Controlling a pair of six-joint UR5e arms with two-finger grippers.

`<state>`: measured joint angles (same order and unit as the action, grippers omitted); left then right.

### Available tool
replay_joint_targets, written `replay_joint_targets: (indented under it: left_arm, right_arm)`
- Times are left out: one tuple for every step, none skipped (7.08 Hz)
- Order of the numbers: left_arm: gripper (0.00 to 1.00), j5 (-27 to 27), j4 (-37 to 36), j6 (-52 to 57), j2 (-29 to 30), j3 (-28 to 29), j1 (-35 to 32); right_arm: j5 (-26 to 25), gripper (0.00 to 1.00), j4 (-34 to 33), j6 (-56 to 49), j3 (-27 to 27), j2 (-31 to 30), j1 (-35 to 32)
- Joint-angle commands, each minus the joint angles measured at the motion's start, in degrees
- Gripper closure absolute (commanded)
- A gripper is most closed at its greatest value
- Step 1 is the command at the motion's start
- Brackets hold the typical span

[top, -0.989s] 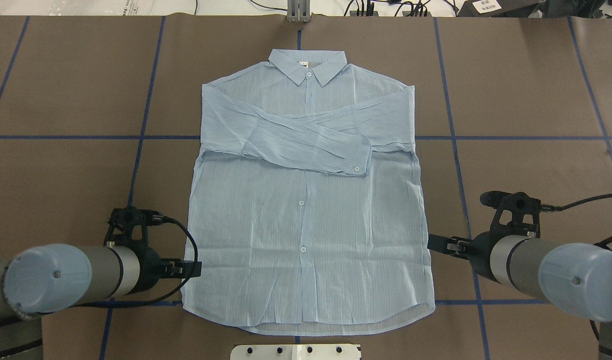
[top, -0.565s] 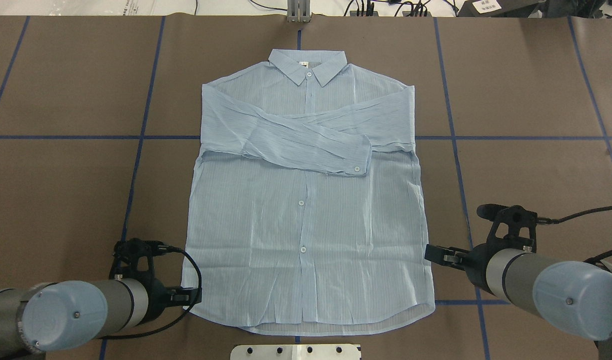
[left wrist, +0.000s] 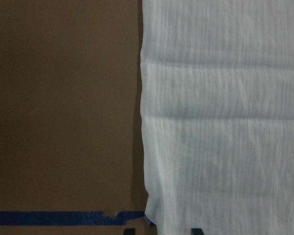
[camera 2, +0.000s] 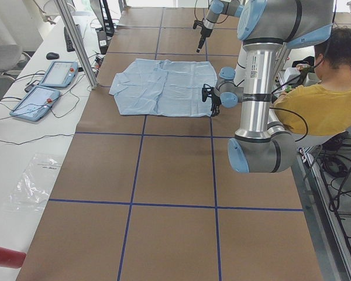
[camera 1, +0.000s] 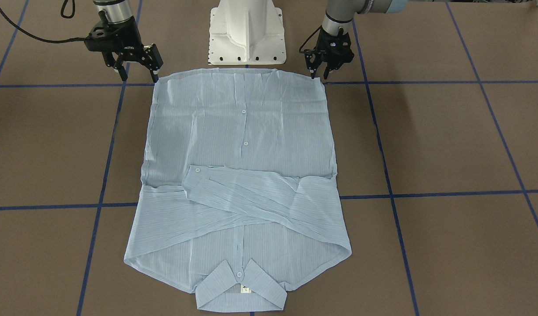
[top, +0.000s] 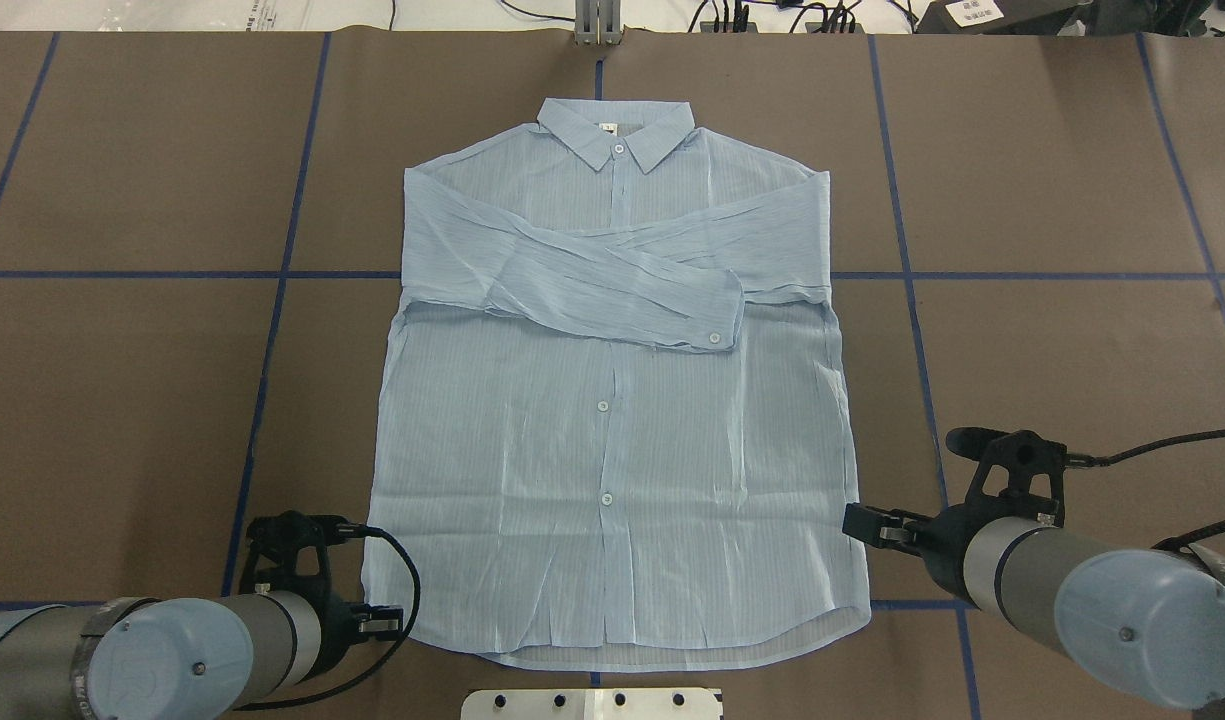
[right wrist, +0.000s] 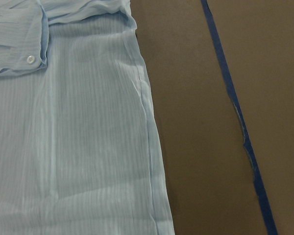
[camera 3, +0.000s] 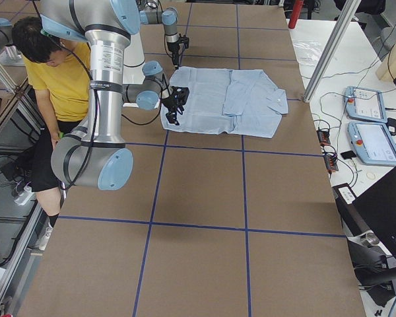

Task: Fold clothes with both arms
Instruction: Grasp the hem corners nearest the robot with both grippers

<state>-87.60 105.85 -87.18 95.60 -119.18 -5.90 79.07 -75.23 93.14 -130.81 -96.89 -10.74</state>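
Item 1: white base (camera 1: 247, 35), at the table's near edge, between both arms.

Item 2: left gripper (top: 382, 622), low at the near left corner of the hem. Jaws parted; in the wrist view its 2 black fingertips (left wrist: 196, 231) stand on either side of the shirt's side edge. Contact with the cloth cannot be judged.

Item 3: right gripper (camera 1: 138, 72), just beside the near right corner of the hem. Jaws spread wide, grasping nothing.

Item 4: pale-blue striped shirt (top: 612, 440), 1 piece, flat and front-up on the brown table (top: 122, 400), which is marked with blue tape lines (top: 272, 330). Hem (top: 672, 650) nearest the robot. Both sleeves are crossed over the chest, 1 buttoned cuff (top: 717, 325) uppermost. Collar (top: 617, 125) at the far end.
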Motion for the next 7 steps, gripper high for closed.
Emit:
replay_joint_targets:
  left_arm:
    - [0.54,-0.12,-0.03,0.34,1.42,1.13,0.01]
    - [0.55,-0.03,-0.03,0.52,1.69,1.84,0.01]
    - [0.55,-0.03,-0.03,0.61,1.69,2.19,-0.07]
    - [0.56,-0.03,-0.03,0.61,1.69,2.2,-0.16]
    - [0.62,-0.03,-0.03,0.61,1.69,2.2,-0.42]
    - [0.83,-0.03,-0.03,0.61,1.69,2.2,-0.69]
    - [1.0,-0.03,-0.03,0.61,1.69,2.11,-0.86]
  right_arm:
    - [-0.05,0.0,0.0,0.02,0.03,0.03,0.02]
    - [-0.05,0.0,0.0,0.02,0.12,0.03,0.11]
    - [-0.05,0.0,0.0,0.02,0.12,0.03,0.2]
    - [-0.05,0.0,0.0,0.02,0.12,0.03,0.2]
    - [-0.49,0.0,0.0,0.02,0.21,0.03,0.37]
    - [-0.67,0.0,0.0,0.02,0.21,0.12,0.46]
    - [-0.75,0.0,0.0,0.02,0.29,0.04,0.72]
